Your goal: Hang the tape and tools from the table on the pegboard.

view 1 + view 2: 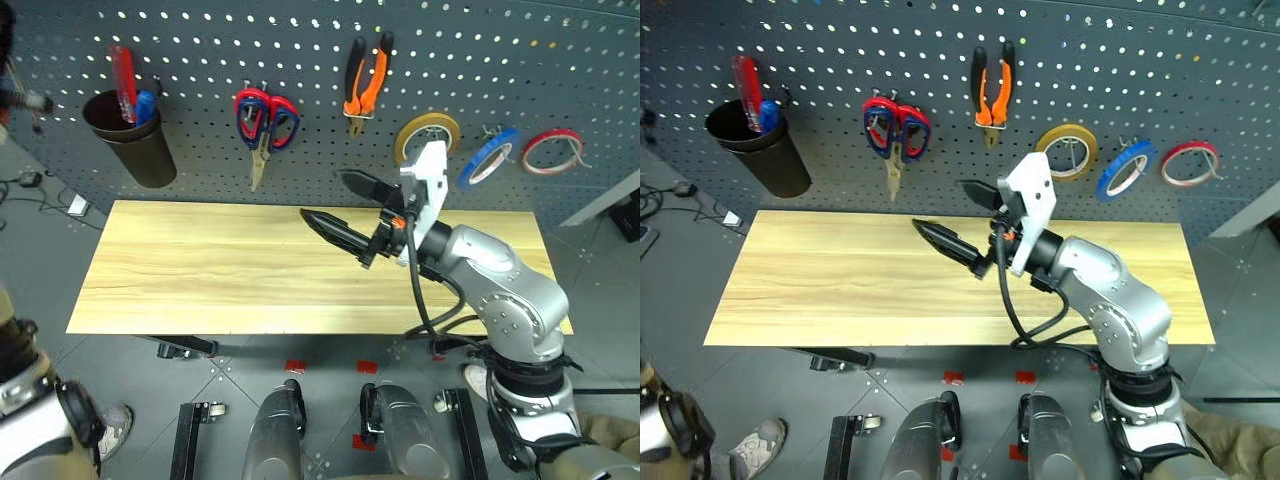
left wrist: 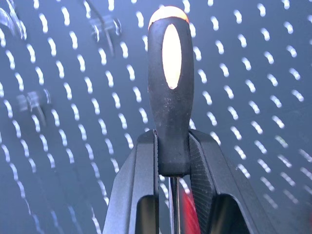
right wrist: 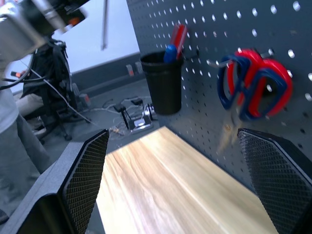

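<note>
My left gripper (image 2: 173, 146) is shut on the screwdriver (image 2: 170, 87). Its black handle with an orange-red inlay stands up between the fingers, close in front of the pegboard (image 1: 200, 40). My right gripper (image 1: 325, 197) hangs open and empty over the middle back of the table (image 1: 200, 270), below the pliers (image 1: 366, 80). The orange-and-black pliers hang on a hook. The blue tape (image 1: 487, 158) hangs on the pegboard between a yellow ring (image 1: 427, 135) and a red ring (image 1: 552, 150). The wooden tabletop is bare.
A black cup (image 1: 130, 135) with red and blue items in it hangs at the pegboard's left. Red-and-blue-handled scissors (image 1: 265, 120) hang next to it. A person's shoe (image 1: 115, 425) is on the floor by the table's front left corner. Cables lie on the floor at the left.
</note>
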`<state>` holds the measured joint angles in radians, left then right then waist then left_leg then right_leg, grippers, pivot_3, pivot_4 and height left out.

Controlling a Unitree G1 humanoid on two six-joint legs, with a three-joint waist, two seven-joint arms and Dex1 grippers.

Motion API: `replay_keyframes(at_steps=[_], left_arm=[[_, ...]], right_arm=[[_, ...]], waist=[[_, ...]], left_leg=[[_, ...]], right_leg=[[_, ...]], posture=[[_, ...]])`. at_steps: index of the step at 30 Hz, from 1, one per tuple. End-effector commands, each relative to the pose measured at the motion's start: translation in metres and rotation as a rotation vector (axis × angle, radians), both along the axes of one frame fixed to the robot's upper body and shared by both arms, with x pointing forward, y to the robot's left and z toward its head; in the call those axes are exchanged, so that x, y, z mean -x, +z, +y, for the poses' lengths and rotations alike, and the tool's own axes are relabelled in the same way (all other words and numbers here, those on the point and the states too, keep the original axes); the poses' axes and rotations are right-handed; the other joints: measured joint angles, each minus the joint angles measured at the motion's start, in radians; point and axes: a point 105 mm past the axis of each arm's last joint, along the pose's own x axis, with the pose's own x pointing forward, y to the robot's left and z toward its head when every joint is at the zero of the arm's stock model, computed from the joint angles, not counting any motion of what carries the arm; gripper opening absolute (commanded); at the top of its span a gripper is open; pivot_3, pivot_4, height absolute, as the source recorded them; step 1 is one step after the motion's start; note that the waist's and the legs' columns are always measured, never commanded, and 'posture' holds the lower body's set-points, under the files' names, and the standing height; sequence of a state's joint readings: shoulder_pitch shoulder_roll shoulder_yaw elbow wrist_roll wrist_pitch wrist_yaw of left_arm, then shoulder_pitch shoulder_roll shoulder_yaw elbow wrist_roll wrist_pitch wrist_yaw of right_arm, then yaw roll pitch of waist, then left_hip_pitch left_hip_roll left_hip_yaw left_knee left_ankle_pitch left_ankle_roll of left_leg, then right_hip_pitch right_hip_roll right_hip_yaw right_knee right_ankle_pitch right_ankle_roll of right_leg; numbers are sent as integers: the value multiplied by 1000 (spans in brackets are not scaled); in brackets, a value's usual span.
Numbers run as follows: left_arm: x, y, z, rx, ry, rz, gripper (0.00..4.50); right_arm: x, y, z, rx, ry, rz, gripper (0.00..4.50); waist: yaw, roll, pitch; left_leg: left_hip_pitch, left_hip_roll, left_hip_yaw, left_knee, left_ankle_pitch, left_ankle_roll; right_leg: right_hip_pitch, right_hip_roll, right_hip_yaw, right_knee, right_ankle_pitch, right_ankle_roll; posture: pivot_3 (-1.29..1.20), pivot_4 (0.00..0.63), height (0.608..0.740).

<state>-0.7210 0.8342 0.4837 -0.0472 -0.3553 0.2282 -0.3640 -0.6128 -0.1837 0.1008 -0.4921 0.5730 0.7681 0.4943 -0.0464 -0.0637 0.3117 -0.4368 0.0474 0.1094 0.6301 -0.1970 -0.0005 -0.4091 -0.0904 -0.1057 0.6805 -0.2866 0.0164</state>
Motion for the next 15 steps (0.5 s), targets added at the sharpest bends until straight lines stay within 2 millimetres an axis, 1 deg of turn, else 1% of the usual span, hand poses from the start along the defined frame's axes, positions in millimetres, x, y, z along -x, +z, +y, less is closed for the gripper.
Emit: replay_keyframes(at_steps=[1,4,5,7,9,11,15], left_arm=[[-14,3,-11,-101,19,-75,531],[-32,-2,-19,-118,6,-97,531],[-40,-9,-23,-117,-2,-90,531],[-51,-20,-28,-128,4,-91,531],[-54,-27,-27,-123,24,-100,531],[-55,-33,-26,-154,57,-116,531],[-61,-48,-21,-141,102,-112,531]], right_arm=[[10,17,5,-43,51,-61,4500],[15,22,8,-47,91,-80,4500],[17,22,9,-34,95,-104,4500],[19,24,10,-13,86,-157,4500],[19,26,11,-14,71,-181,4500],[20,27,12,-26,67,-180,4500],[22,28,16,-7,67,-202,4500]], waist=[[-2,-1,-7],[-4,-3,-11],[-5,-3,-11],[-8,-3,-11],[-11,-3,-11],[-19,-3,-11],[-31,-3,-12]], left_leg=[[0,0,1,0,0,0],[0,0,1,1,0,0],[0,1,0,1,0,0],[0,1,0,1,0,0],[0,0,1,2,0,0],[0,1,1,3,0,0],[0,2,0,3,0,0]], right_leg=[[0,0,0,0,0,0],[0,0,0,0,0,0],[0,0,0,0,0,0],[0,0,0,1,0,0],[0,0,0,1,0,0],[0,0,0,1,0,0],[0,0,0,1,0,0]], posture=[[-125,198,740],[-132,199,740],[-146,202,740],[-164,207,740],[-170,209,740],[-176,210,740],[-185,210,740]])
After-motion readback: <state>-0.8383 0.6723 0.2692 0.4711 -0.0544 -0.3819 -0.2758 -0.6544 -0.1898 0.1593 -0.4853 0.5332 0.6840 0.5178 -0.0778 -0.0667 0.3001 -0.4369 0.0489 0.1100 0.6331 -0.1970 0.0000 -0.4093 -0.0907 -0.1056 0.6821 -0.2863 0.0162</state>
